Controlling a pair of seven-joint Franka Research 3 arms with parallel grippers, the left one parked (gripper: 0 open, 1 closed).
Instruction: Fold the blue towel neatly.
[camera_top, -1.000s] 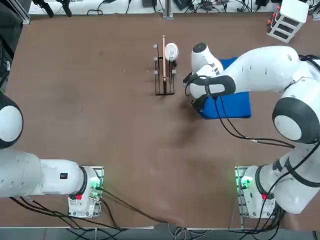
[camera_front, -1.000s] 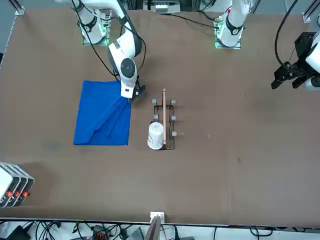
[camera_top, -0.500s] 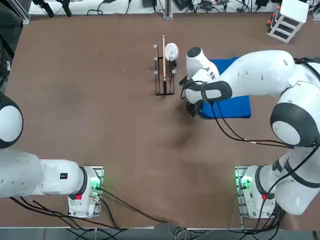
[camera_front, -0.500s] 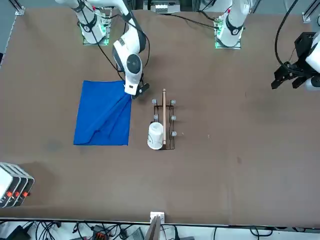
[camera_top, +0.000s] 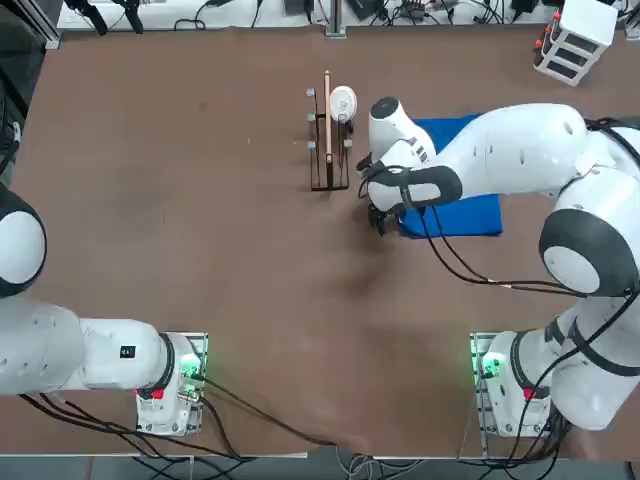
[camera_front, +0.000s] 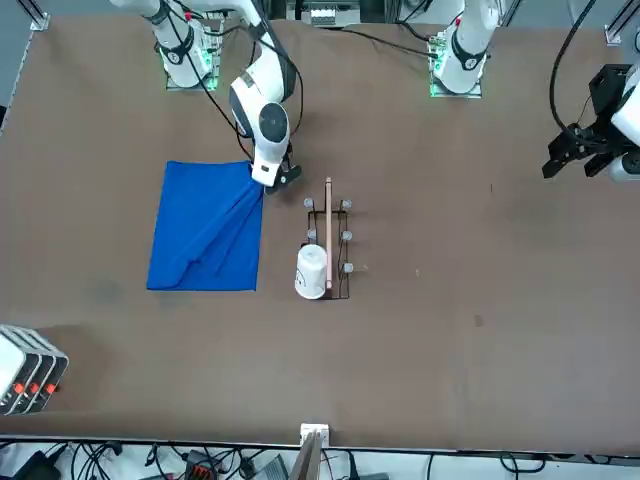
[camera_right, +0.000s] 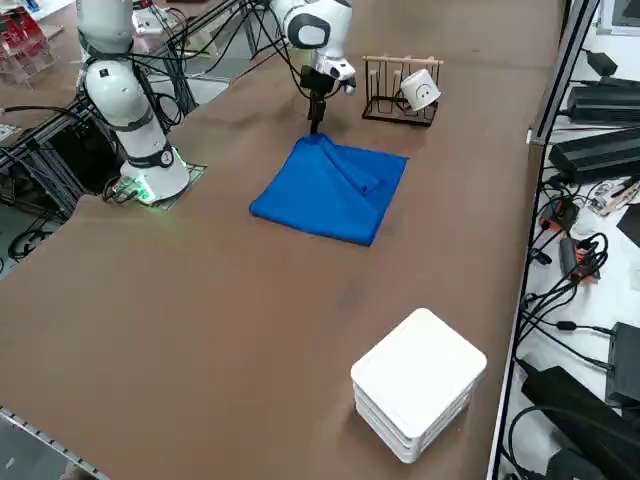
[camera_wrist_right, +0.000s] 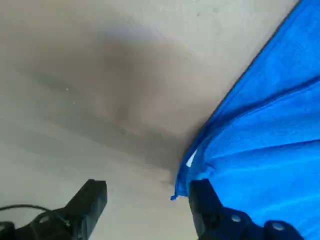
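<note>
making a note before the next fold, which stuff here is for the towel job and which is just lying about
For the job:
- blue towel
- right gripper, fingers open, by the towel's corner

Just lying about:
- wire rack
- white mug, on the rack
- stack of white trays or boxes

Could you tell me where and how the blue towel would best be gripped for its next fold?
Probably the corner by the small white tag, jaws coming down from above, one each side of the edge: the towel lies flat, and that corner sits beside them.
</note>
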